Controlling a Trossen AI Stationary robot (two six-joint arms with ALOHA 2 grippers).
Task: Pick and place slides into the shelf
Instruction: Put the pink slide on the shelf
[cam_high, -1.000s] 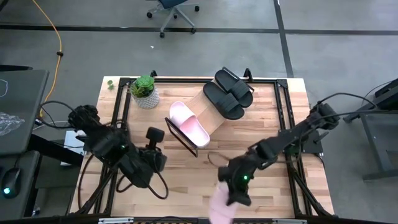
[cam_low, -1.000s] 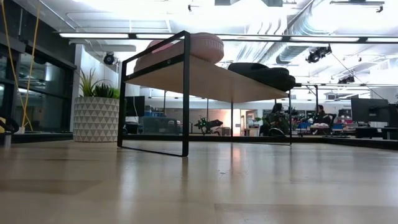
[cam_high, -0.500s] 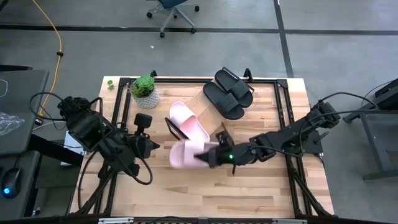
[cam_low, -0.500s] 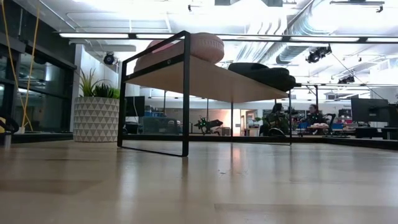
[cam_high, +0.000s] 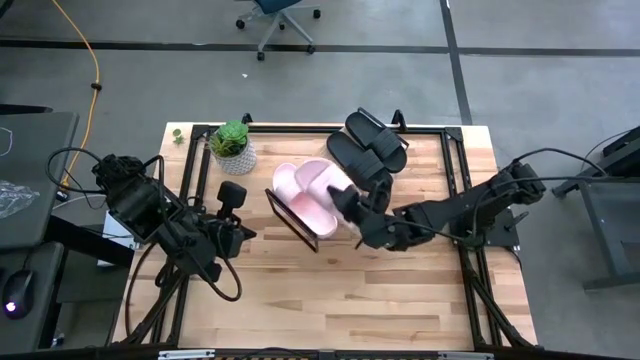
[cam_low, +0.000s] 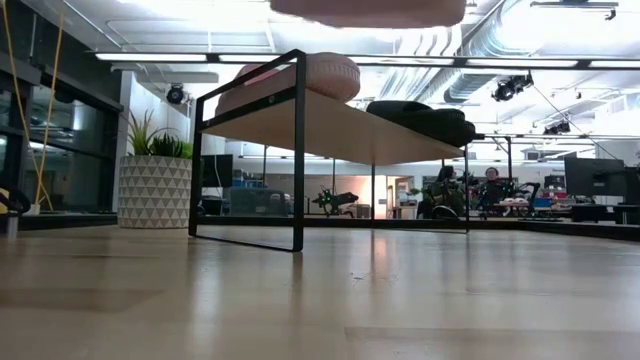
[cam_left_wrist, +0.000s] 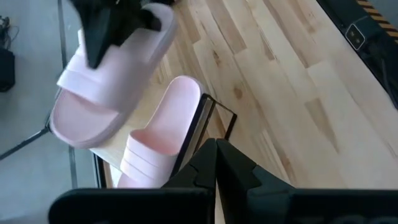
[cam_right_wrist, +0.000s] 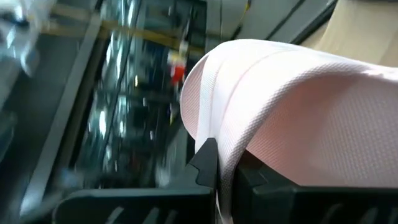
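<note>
Slides: you have one pink slide (cam_high: 322, 180) pinched by its strap in the right gripper (cam_high: 345, 203), held over the shelf (cam_high: 343, 168) at the frame's upper centre, beside the other pink slide (cam_high: 302, 200) lying there. Black slides (cam_high: 366, 148) sit further right. Your left gripper (cam_high: 231, 190), jaws pressed together, waits centre-left over the table (cam_high: 330, 290).

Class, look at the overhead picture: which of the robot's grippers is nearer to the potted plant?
Left. The left gripper sits shut just in front of the potted plant, while the right gripper holds a pink slide over the shelf, farther away on the plant's other side.
</note>
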